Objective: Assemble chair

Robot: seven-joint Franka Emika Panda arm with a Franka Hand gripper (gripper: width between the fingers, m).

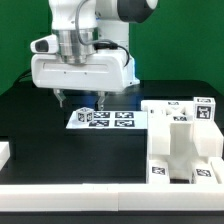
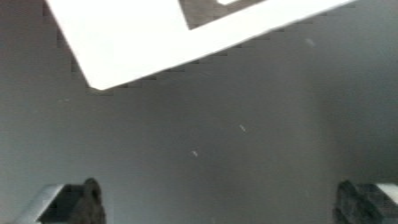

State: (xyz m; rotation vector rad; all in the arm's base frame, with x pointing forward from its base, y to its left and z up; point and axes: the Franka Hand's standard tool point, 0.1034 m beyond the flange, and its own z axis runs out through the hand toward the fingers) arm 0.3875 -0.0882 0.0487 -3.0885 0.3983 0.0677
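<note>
End effector: (image 1: 81,100) jaws spread wide, nothing between them; hanging just above the table, over the near edge of the marker board.
Fingertips: (image 2: 71,203) two dark tips at opposite sides of the wrist view, well apart, only bare dark surface in the gap.
Marker board: (image 1: 106,119) thin flat white strip with two rows of black-and-white tags, lying on the table directly under and just behind the end effector; one white corner with part of a tag seen in the wrist view (image 2: 169,35).
Chair parts: (image 1: 183,140) chunky white pieces with square tags, clustered at the exterior view's right, well apart from the end effector, untouched.
Grouping: pieces close together, some upright; joined or merely touching, cannot tell.
Table: (image 1: 60,150) black surface, white raised border along the near side.
</note>
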